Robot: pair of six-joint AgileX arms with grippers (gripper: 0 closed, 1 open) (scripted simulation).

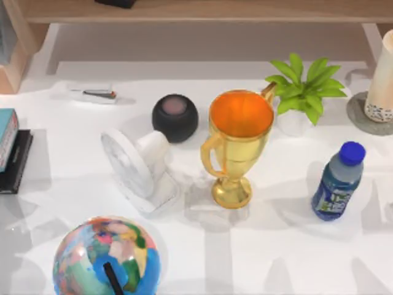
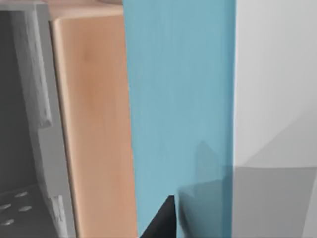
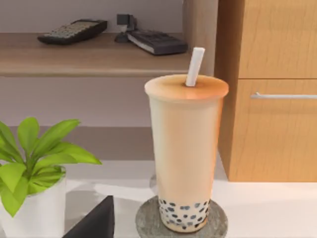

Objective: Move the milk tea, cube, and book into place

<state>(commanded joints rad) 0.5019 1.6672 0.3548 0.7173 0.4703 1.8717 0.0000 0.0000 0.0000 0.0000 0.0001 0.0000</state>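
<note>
The milk tea (image 1: 384, 80), a tall cream cup with dark pearls at its base and a white straw, stands upright on a round grey coaster (image 1: 362, 117) at the table's far right. The right wrist view faces the milk tea (image 3: 185, 148) from a short distance, with a dark part of my right gripper (image 3: 96, 223) low in front of it. The teal book (image 1: 6, 138) lies at the left edge on a thin black book (image 1: 15, 163). My left gripper (image 2: 161, 223) hangs close over the book's teal cover (image 2: 178, 114), beside a wooden panel (image 2: 94, 129). The cube is out of view.
A gold trophy (image 1: 236, 147) stands mid-table, with a white fan (image 1: 138, 166) and a black speaker (image 1: 175, 117) to its left. A potted plant (image 1: 304, 92) and a blue-capped bottle (image 1: 338, 184) are near the milk tea. A globe (image 1: 107, 258) sits front left. A wooden shelf (image 1: 202, 11) runs along the back.
</note>
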